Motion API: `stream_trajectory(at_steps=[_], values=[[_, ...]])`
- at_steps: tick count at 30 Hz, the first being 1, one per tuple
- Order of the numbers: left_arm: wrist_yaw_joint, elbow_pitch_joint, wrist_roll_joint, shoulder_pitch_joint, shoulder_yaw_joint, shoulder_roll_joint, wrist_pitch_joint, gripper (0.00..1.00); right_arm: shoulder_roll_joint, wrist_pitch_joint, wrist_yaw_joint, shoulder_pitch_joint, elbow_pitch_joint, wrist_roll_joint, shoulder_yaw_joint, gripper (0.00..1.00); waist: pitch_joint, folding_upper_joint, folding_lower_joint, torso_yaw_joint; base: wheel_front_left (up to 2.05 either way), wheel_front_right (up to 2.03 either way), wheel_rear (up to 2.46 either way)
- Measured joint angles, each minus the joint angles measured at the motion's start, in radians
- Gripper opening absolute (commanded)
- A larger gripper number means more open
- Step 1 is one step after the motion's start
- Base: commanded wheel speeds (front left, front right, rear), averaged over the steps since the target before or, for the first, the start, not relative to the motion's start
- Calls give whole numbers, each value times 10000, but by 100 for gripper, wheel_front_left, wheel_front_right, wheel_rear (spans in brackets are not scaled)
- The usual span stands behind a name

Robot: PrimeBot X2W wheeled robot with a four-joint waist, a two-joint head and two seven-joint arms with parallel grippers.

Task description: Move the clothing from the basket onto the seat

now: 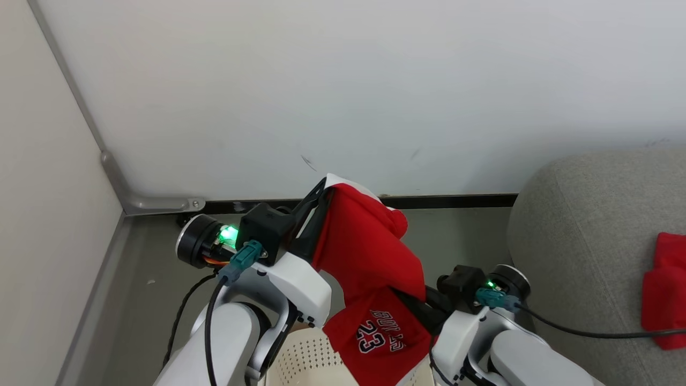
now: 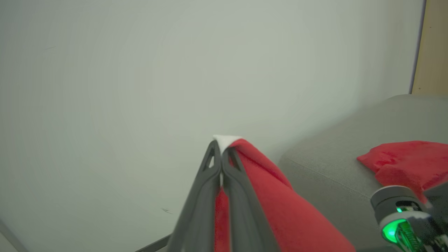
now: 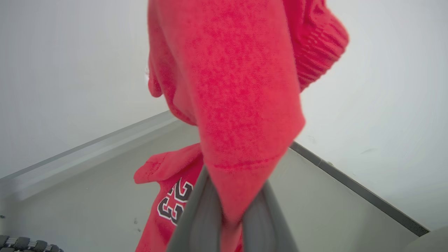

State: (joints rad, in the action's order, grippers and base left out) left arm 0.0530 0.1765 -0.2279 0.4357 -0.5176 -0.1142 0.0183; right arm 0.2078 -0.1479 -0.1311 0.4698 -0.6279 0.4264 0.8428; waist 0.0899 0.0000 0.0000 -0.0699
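Observation:
A red garment of the clothing [image 1: 370, 252] with a white-trimmed edge and a "23" print hangs between my two grippers above the basket [image 1: 305, 354]. My left gripper [image 1: 323, 187] is raised toward the wall and shut on its white-trimmed top edge. In the left wrist view the left gripper [image 2: 221, 148] pinches that fabric [image 2: 280, 210]. Lower right, my right gripper [image 1: 406, 298] is shut on the garment's lower fold. In the right wrist view the cloth [image 3: 227, 87] drapes over the right gripper [image 3: 231, 210]. Another red garment [image 1: 664, 289] lies on the seat [image 1: 579, 230].
A white wall [image 1: 348, 80] with a dark baseboard [image 1: 455, 201] stands close ahead, and a corner with a metal strip [image 1: 115, 177] is at the left. Grey floor [image 1: 155, 252] lies between wall and basket. The grey seat's rounded arm is to the right.

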Motion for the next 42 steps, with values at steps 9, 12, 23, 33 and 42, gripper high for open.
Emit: stream_trajectory(at_steps=[9,12,23,33,42], values=[[-2,598,-439,-799,274,-128,-290,0,525,-508,0,-574,-10,746,-1114,0,-4,0,0,354,0,0,0],[-4,775,-545,-1047,278,-130,-414,0,750,-621,2,-639,12,780,-1624,0,0,0,0,498,0,0,0],[-42,1103,-871,-1597,270,27,-995,100,1183,-734,2,-637,430,851,-2631,0,-52,0,0,946,0,0,0],[-284,1070,-1135,-2011,234,148,-1680,100,1501,-826,2,-647,619,709,-3536,0,-166,0,0,1119,0,0,0],[-372,1101,-1220,-2347,215,146,-2052,100,1816,-913,2,-1143,849,556,-4771,0,-199,0,0,1290,0,0,0]])
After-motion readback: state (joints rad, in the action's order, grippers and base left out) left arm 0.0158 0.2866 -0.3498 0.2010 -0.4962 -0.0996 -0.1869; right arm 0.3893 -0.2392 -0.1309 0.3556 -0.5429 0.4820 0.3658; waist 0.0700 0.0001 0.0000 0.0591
